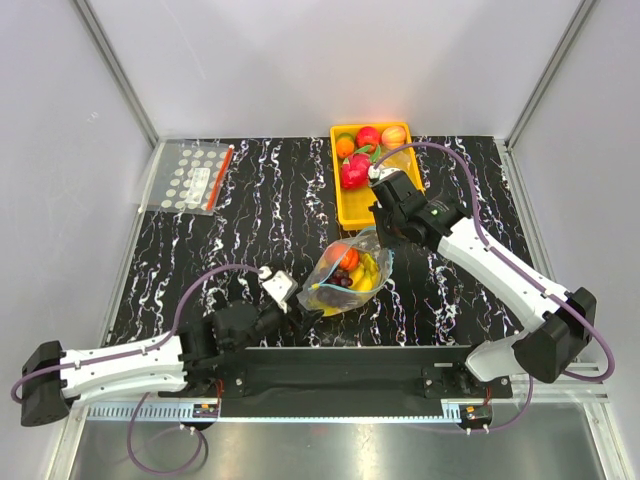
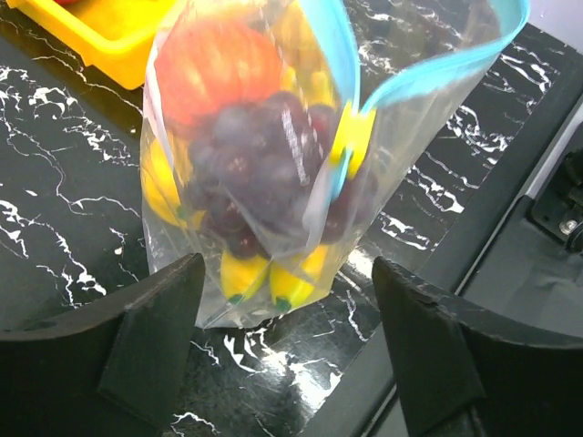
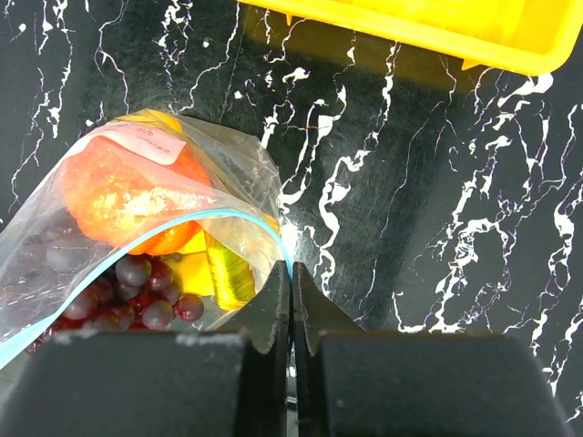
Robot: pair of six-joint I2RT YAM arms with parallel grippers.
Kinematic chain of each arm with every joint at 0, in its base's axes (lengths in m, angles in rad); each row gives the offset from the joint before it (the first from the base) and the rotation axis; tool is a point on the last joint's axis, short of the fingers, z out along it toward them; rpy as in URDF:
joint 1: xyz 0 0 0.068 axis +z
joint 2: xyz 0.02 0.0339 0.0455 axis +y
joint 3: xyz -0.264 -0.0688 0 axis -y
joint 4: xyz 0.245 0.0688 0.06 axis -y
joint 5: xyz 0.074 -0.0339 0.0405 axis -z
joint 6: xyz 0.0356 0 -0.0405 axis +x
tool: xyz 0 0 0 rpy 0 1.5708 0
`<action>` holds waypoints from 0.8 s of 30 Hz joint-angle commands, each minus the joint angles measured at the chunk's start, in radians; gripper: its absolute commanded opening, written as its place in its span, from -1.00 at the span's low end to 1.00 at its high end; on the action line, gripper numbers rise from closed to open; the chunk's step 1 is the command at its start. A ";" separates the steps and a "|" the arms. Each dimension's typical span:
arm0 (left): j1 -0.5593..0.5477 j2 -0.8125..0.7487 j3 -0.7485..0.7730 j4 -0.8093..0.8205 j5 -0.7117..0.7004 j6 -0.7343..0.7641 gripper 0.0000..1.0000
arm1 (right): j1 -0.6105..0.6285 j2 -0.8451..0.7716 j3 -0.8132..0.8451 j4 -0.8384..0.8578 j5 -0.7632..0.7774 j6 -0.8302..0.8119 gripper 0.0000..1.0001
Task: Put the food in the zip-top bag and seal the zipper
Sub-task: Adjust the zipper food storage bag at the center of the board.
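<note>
Zip-top bag (image 2: 414,137) of fruit (image 2: 246,155), pink label (image 3: 146,144) unreadable, right claw (image 3: 291,278) pinching zipper (image 3: 214,213), left claw (image 2: 287,287) open

The zip-top bag (image 1: 345,280) is laid mid-desk (image 1: 250,220), with the food (image 1: 350,262) held in it. A tray (image 1: 352,205) carrying fruit (image 1: 368,138) is set behind it, and a second bag (image 1: 190,177) is laid at the far left.
</note>
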 commanded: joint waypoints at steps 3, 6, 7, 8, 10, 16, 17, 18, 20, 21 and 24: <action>0.002 -0.024 -0.073 0.259 0.035 0.094 0.46 | -0.008 -0.008 0.025 0.000 -0.020 0.011 -1.00; 0.002 -0.032 -0.118 0.356 0.063 0.138 0.45 | -0.008 -0.009 0.024 0.005 -0.032 0.013 -1.00; 0.002 -0.047 -0.127 0.373 0.055 0.144 0.46 | -0.008 -0.009 0.022 0.005 -0.035 0.011 -1.00; 0.002 -0.059 -0.141 0.394 0.049 0.150 0.47 | -0.008 -0.009 0.021 0.006 -0.035 0.011 -1.00; 0.002 -0.102 -0.150 0.402 0.029 0.172 0.47 | -0.006 -0.009 0.016 0.010 -0.040 0.014 -1.00; 0.002 -0.154 -0.164 0.439 0.009 0.232 0.12 | -0.008 -0.012 0.010 0.020 -0.049 0.011 -1.00; 0.002 -0.147 -0.149 0.422 0.015 0.236 0.08 | -0.008 -0.014 0.010 0.023 -0.050 0.011 -1.00; 0.002 -0.139 -0.141 0.415 0.024 0.239 0.06 | -0.008 -0.012 0.012 0.025 -0.053 0.011 -1.00; 0.002 -0.116 -0.127 0.408 0.046 0.243 0.04 | -0.008 -0.015 0.013 0.025 -0.055 0.011 -1.00; 0.002 -0.110 -0.126 0.410 0.053 0.241 0.02 | -0.008 -0.014 0.013 0.026 -0.058 0.011 -1.00; 0.002 -0.078 -0.115 0.421 0.078 0.246 -0.11 | -0.008 -0.017 0.013 0.025 -0.058 0.011 -1.00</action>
